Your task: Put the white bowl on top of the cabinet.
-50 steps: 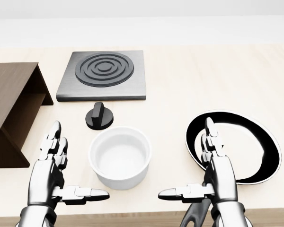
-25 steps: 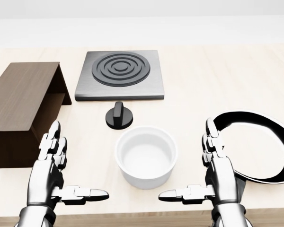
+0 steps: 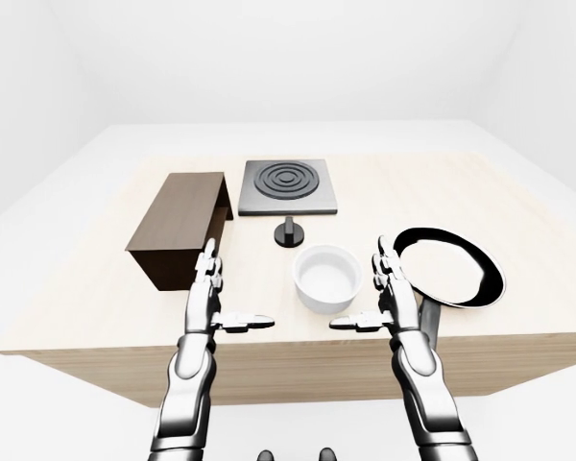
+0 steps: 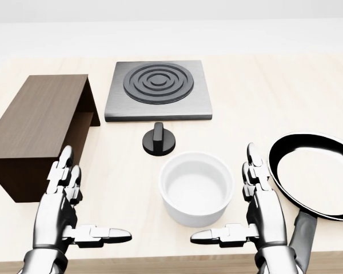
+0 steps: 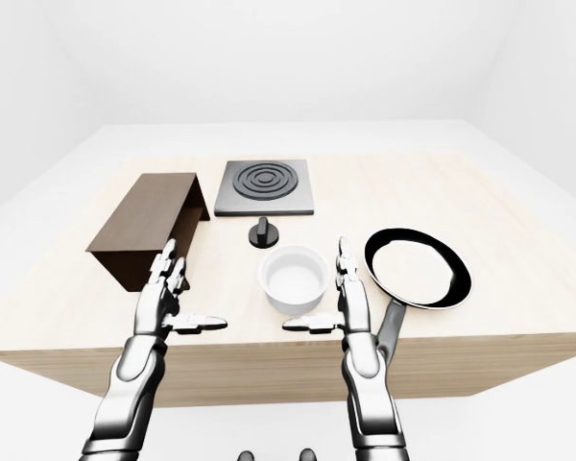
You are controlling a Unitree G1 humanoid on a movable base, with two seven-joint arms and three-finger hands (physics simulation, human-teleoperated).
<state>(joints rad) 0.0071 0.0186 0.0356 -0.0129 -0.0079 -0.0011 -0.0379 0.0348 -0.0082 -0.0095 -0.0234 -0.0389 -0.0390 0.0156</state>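
Both hands were held up over the near edge of the table (image 4: 274,85), palms facing each other, fingers straight and spread, thumbs pointing inward. The left hand (image 4: 63,208) and right hand (image 4: 260,211) gripped nothing. The white bowl (image 4: 196,187) sat on the table between them, nearer the right hand, untouched. The brown cabinet (image 4: 43,123) stood at the head view's left. The right hand hid part of the frying pan (image 4: 317,177) handle.

Count on table: one white bowl (image 4: 195,193), one brown cabinet (image 4: 39,129), one hotplate (image 4: 158,89), one black knob (image 4: 159,140), one frying pan (image 4: 315,181), two robot hands.
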